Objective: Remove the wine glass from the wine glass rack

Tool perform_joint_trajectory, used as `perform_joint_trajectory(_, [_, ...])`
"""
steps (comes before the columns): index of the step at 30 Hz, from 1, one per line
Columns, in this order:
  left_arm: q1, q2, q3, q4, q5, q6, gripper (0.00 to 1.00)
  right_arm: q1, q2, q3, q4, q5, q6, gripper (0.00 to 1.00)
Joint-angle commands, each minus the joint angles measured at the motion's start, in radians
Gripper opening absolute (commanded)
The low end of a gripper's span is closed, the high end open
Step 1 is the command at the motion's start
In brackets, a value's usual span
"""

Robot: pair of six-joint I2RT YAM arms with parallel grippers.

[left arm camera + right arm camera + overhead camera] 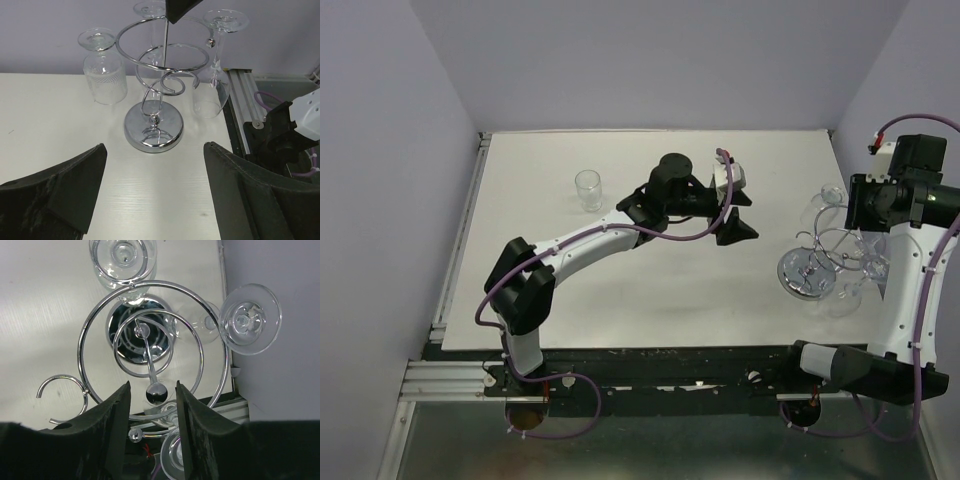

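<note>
The chrome wine glass rack [154,127] stands at the table's right side, round base [807,272] down. In the left wrist view three wine glasses hang upside down from its loops: one left [104,70], one behind the post [151,30], one right [215,80]. My right gripper [153,386] is open above the rack [150,325]. The post's ball top [157,393] sits between its fingers with a gap on each side. My left gripper [155,165] is open and empty, high over the table, facing the rack from some distance; it also shows in the top view [745,215].
A small clear glass [587,190] stands upright on the table at the back left. The table's right edge rail [245,105] runs close behind the rack. The right arm's base [850,365] sits just in front of the rack.
</note>
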Motion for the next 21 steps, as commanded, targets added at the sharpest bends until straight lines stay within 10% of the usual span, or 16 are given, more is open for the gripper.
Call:
perform_joint_trajectory(1, [-0.005,-0.029,-0.002,-0.004,0.004,0.023,0.93,-0.005,0.014,0.019,0.008,-0.025,-0.002,0.47])
perform_joint_trajectory(21, [-0.005,-0.012,0.002,-0.004,0.003,-0.008,0.93,-0.005,0.057,0.045,0.054,-0.005,-0.011,0.33])
